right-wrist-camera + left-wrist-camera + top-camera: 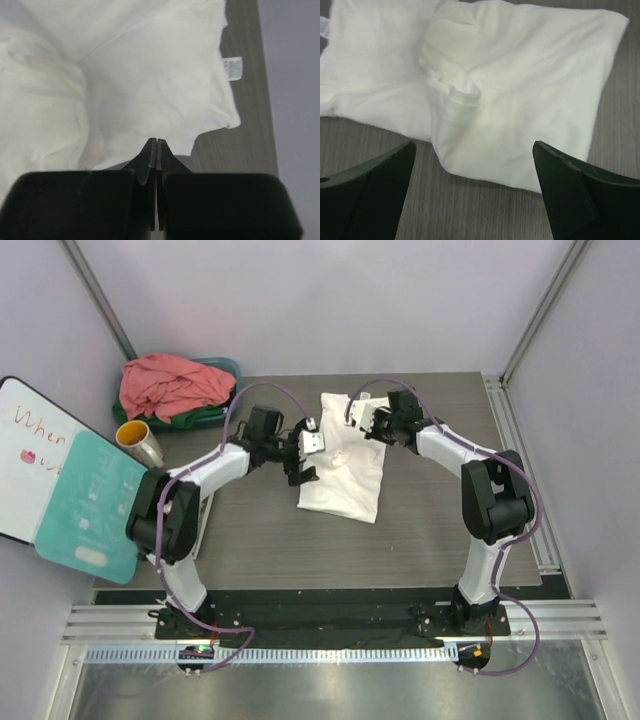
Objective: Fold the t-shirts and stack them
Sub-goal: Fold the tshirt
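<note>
- A dark wooden counter (420, 540) is seen under everything.
- A white t-shirt (345, 475) is laid near the middle of the counter. It is partly folded and bunched up, and it is found between the two grippers.
- A salmon-pink t-shirt (170, 385) is piled in a teal basin (228, 367) at the far left corner. A dark green t-shirt (205, 418) is tucked under it.
- The left gripper (472, 147) is held wide open at the white t-shirt's left edge. Nothing is caught in it.
- The right gripper (156, 142) is squeezed tight at the far right edge of the white t-shirt. Whether cloth is pinched cannot be told.
- A cup (140, 443) is stood near the basin.
- A small label (233, 67) is seen on the white t-shirt's edge.
</note>
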Robot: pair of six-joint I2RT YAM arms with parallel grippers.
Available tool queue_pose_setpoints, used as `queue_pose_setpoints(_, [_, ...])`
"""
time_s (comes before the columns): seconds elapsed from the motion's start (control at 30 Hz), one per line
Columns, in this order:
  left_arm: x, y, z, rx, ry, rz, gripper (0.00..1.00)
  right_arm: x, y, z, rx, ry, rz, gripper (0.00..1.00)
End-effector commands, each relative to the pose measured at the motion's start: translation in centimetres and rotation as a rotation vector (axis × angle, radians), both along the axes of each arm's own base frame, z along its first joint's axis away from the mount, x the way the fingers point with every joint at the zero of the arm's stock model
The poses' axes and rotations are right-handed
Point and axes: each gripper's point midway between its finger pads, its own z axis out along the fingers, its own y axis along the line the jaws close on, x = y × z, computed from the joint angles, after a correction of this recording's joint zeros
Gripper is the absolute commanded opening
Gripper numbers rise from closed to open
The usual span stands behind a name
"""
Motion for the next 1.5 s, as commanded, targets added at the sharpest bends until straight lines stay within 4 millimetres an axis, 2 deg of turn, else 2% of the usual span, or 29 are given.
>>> queue_pose_setpoints(0.0, [-1.9, -1.8, 0.8, -0.052, 0.12, -0.281, 0.98, -3.8, 0.0, -0.3, 0.005, 0.087, 0.054, 0.01])
queue_pose_setpoints(0.1, [0.4, -2.2, -0.2, -0.035, 0.008, -0.27, 0.99, -4.3, -0.4, -0.2, 0.009, 0.093, 0.04, 0.01])
queue_pose_setpoints(0.13, [0.6, -2.0, -1.5, -0.011, -0.01, -0.251, 0.99, -4.5, -0.5, -0.2, 0.012, 0.097, 0.035, 0.01])
queue_pose_setpoints(0.17, [1.8, -2.2, -1.8, -0.005, -0.066, -0.235, 1.0, -4.5, -0.6, 0.1, 0.015, 0.091, 0.03, 0.01])
queue_pose_setpoints(0.27, [3.3, -1.8, -3.4, 0.041, -0.09, -0.19, 1.0, -4.7, -1.0, 0.6, 0.024, 0.087, 0.019, 0.01])
queue_pose_setpoints(0.43, [5.5, -1.4, -4.1, 0.052, -0.104, -0.075, 1.0, -5.2, -1.6, 0.6, 0.017, 0.088, 0.003, 0.01])
queue_pose_setpoints(0.5, [7.1, -1.8, -2.9, 0.006, -0.157, -0.02, 1.0, -5.4, -1.8, 0.4, 0.012, 0.09, 0.005, 0.01])
queue_pose_setpoints(0.73, [9.8, -2.5, -0.3, -0.093, -0.201, 0.091, 1.0, -5.7, -1.9, 0.2, 0.005, 0.094, 0.013, 0.01])
queue_pose_setpoints(0.87, [10.7, -2.5, -0.5, -0.109, -0.203, 0.149, 1.0, -5.6, -1.8, 0.1, 0.009, 0.097, 0.017, 0.01])
queue_pose_setpoints(0.97, [12.3, -1.8, -1.2, -0.089, -0.244, 0.263, 1.0, -5.5, -1.8, 0.0, 0.007, 0.097, 0.017, 0.01])
queue_pose_setpoints(1.0, [13.2, -0.9, -1.6, -0.06, -0.266, 0.339, 1.0, -5.5, -1.9, -0.1, 0.006, 0.1, 0.015, 0.01])
queue_pose_setpoints(1.1, [14.9, 0.4, -1.6, -0.034, -0.336, 0.449, 1.0, -5.7, -1.9, -0.2, 0.01, 0.106, 0.013, 0.01])
queue_pose_setpoints(1.27, [15.9, 1.3, -0.7, -0.037, -0.371, 0.519, 1.0, -5.9, -2.1, -0.6, 0.008, 0.117, 0.01, 0.01])
queue_pose_setpoints(1.47, [15.6, 1.4, 0.2, -0.055, -0.372, 0.531, 1.0, -5.9, -1.9, -0.7, 0.013, 0.124, 0.011, 0.01])
